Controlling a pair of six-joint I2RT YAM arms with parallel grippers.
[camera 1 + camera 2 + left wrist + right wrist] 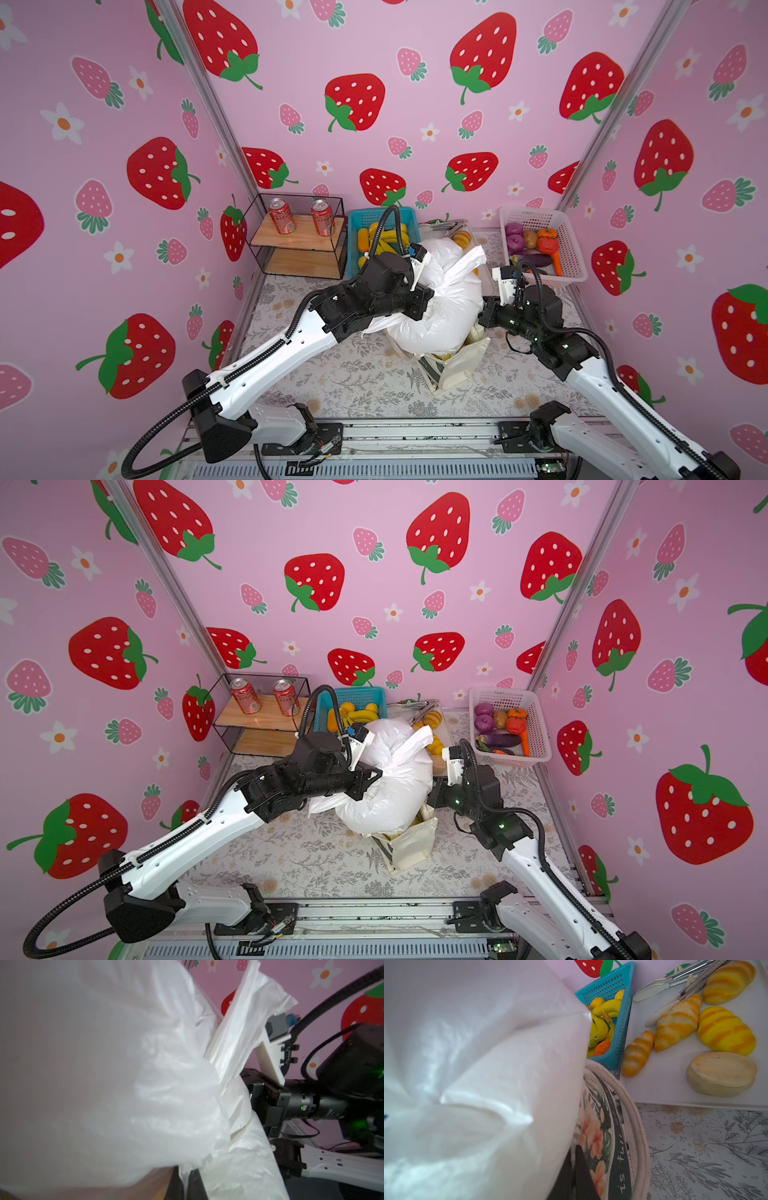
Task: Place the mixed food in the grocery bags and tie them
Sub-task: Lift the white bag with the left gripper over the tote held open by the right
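1. Plastic bag [440, 316], white and bulging, sits mid-table over the floral canvas tote [457, 365].
2. Left gripper [426, 297] presses into its left side, jaws together.
3. Right gripper [484, 309], jaws together, meets its right side.

This is a staged robot test cell, dressed up like a little grocery corner. Flat pink walls printed with cartoon strawberries [415, 124] box in a small tabletop under a grey floral-print cloth [353, 374], meeting at bare aluminium corner posts [214, 108]. Two white-and-black robot arms [270, 365] sit on a metal rail [415, 434] at the front edge. The goods are props: red soda cans [281, 216] on a black wire shelf with wooden boards [299, 243], golden toy bread rolls [675, 1024] on a flat white tray [664, 1088].
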